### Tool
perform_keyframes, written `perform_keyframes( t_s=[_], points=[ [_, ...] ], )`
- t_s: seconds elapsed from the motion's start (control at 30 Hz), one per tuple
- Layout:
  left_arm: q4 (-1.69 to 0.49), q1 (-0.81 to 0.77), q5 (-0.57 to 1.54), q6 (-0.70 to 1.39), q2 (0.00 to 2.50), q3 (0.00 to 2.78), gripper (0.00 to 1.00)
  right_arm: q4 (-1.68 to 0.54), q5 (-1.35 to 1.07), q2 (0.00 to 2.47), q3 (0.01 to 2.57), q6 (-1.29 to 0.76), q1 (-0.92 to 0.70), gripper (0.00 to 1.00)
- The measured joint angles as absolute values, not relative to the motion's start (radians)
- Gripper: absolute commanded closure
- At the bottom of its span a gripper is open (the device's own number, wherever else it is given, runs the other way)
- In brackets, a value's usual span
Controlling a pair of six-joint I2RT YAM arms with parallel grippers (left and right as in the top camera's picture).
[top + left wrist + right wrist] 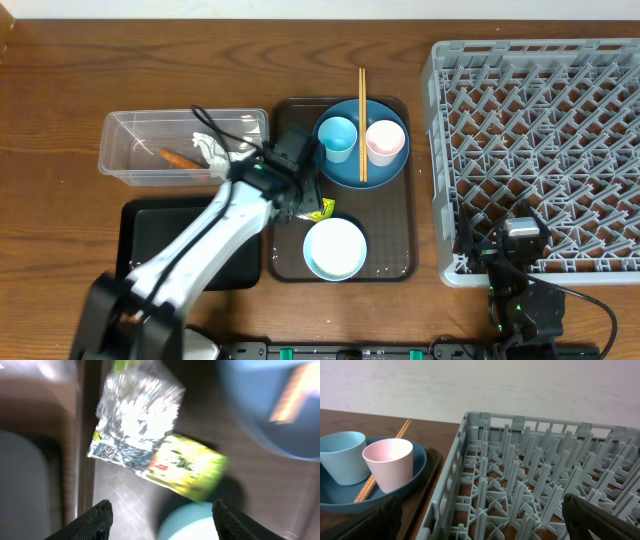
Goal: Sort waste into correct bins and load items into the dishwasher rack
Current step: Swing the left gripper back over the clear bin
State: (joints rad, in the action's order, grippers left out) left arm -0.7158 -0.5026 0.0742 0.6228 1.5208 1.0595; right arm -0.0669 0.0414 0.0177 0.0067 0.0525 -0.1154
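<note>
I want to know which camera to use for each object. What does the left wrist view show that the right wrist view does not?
Only left wrist: the foil wrapper, ahead of the open left pincer, and part of the bowl. Only right wrist: the rack, the blue cup, the pink cup. Both: the plate, the chopsticks and the tray, blurred in the left wrist view.

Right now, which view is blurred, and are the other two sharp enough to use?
Left wrist view: motion-blurred throughout, with glare on the crumpled silver foil wrapper with yellow-green label. Overhead view: sharp, evenly lit. Right wrist view: sharp on the grey plastic dishwasher rack and pale pink cup.
</note>
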Motion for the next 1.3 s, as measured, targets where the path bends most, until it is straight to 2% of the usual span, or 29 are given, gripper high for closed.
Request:
perform_keyframes(
  t_s=[0.13,0.27,0.5,0.63,0.93,1.3],
  points=[
    [-0.854,-0.447,0.075,0.586,1.439,1.203,0.33,-0.067,0.041,0.018,0.007,0.052,-0.115,0.01],
    [-0.947,-0.305,0.072,0.536,1.424,1.387,0.34,-0.067,0.041,0.018,0.007,0.052,-0.115,0.01],
    [-0.935,-0.009,0.067,0.500,1.436,1.494,0.36,-0.068,0.041,0.018,0.007,0.052,-0.115,0.01],
    [-0.907,0.105,0.065,0.495,1.521,1.494,0.43,-0.067,0.041,0.018,0.007,0.052,-0.115,0.01],
    [-0.854,0.180,0.051,0.493,1.763,1.494,0.43,-0.067,0.041,0.018,0.007,0.052,-0.115,0.01],
    [-0.870,0.182,0.009,0.492,1.810,1.494,0.47,-0.067,0.041,0.018,0.007,0.052,-0.115,0.01]
  ],
)
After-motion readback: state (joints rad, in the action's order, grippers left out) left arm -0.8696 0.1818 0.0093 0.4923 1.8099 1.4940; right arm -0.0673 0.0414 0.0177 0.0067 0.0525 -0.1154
